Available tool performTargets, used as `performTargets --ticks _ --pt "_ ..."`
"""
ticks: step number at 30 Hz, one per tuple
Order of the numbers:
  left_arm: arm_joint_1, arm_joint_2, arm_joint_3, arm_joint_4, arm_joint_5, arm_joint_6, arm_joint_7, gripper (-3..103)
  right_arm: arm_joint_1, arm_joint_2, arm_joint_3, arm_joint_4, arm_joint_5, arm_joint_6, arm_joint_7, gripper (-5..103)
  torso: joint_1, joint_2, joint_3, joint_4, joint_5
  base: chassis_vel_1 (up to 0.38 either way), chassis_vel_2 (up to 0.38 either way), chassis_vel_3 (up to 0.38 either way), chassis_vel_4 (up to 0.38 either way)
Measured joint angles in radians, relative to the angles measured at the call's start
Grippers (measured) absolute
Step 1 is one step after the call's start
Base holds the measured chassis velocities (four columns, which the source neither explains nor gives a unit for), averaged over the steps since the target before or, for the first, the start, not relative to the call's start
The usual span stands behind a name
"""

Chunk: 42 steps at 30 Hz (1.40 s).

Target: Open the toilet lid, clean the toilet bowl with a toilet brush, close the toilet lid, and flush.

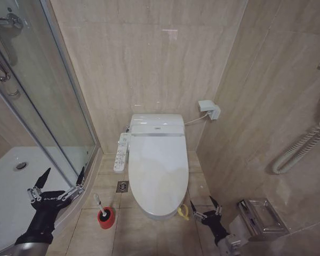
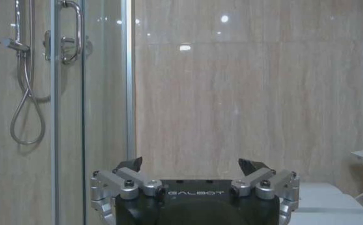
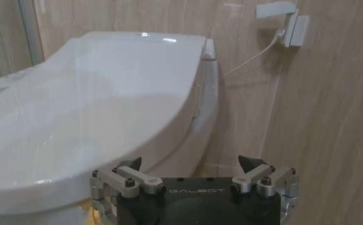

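Observation:
The white glossy toilet lid (image 1: 158,165) lies shut over the toilet bowl, which is hidden under it; a small yellow clip (image 1: 183,213) sticks out at its front right rim. The lid (image 3: 87,108) looms large in the right wrist view. The toilet brush (image 1: 97,201) stands in its red holder (image 1: 105,217) on the floor, left of the toilet's front. My right gripper (image 1: 206,207) is open, low above the floor just right of the yellow clip. My left gripper (image 1: 62,180) is open, raised beside the shower door, left of the brush.
A glass shower enclosure (image 1: 37,106) with a white tray (image 1: 5,186) fills the left. A bidet control panel (image 1: 121,152) juts from the toilet's left side. A floor drain (image 1: 122,186) lies beside it. A metal paper holder (image 1: 261,216) and a wall socket (image 1: 209,109) are on the right.

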Motion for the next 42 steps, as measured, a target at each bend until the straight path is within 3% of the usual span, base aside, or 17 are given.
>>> performTargets --ticks 20,42 --pt "0.000 0.000 0.000 0.000 0.000 0.000 0.000 100 0.077 0.002 -0.025 -0.173 -0.037 0.015 -0.010 100 0.000 0.000 0.000 0.0001 -0.0001 0.000 0.000 0.000 0.000" --pt "0.000 0.000 0.000 0.000 0.000 0.000 0.000 100 0.136 0.007 -0.070 -0.247 -0.055 0.010 -0.011 100 0.000 0.000 0.000 0.0000 -0.0002 0.000 0.000 0.000 0.000"
